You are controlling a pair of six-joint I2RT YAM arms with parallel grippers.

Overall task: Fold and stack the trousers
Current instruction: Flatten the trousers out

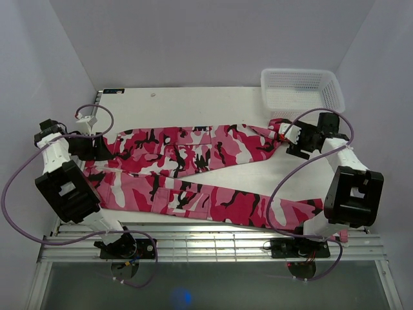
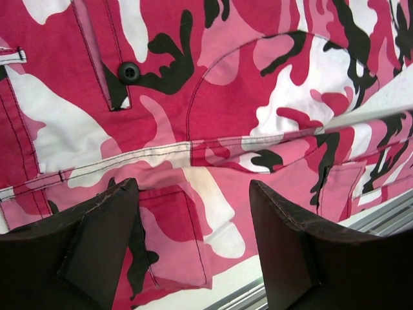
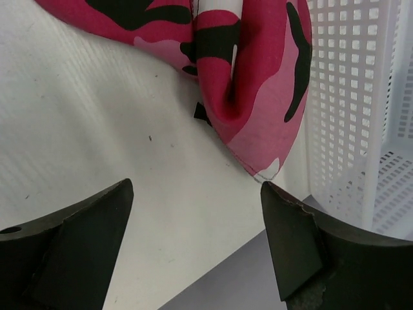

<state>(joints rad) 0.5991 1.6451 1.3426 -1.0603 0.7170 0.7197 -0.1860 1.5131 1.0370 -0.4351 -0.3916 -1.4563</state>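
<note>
The trousers [image 1: 193, 155] lie spread lengthwise across the white table [image 1: 193, 103], waist at the left and the two legs running right, one behind the other. My left gripper [image 1: 102, 147] hovers at the waist end. In the left wrist view it [image 2: 193, 187] stands open over the cloth [image 2: 213, 110] near a black button [image 2: 129, 71], with nothing pinched between its fingers. My right gripper [image 1: 288, 134] sits at the far leg's hem. In the right wrist view it [image 3: 197, 187] is open over bare table, and the bunched hem [image 3: 251, 97] lies just beyond its fingertips.
A white mesh basket [image 1: 300, 87] stands at the back right corner, its wall [image 3: 361, 97] right beside the hem. A slatted metal rail [image 1: 213, 242] runs along the near table edge. Purple cables loop from both arms. Plain walls enclose the table on three sides.
</note>
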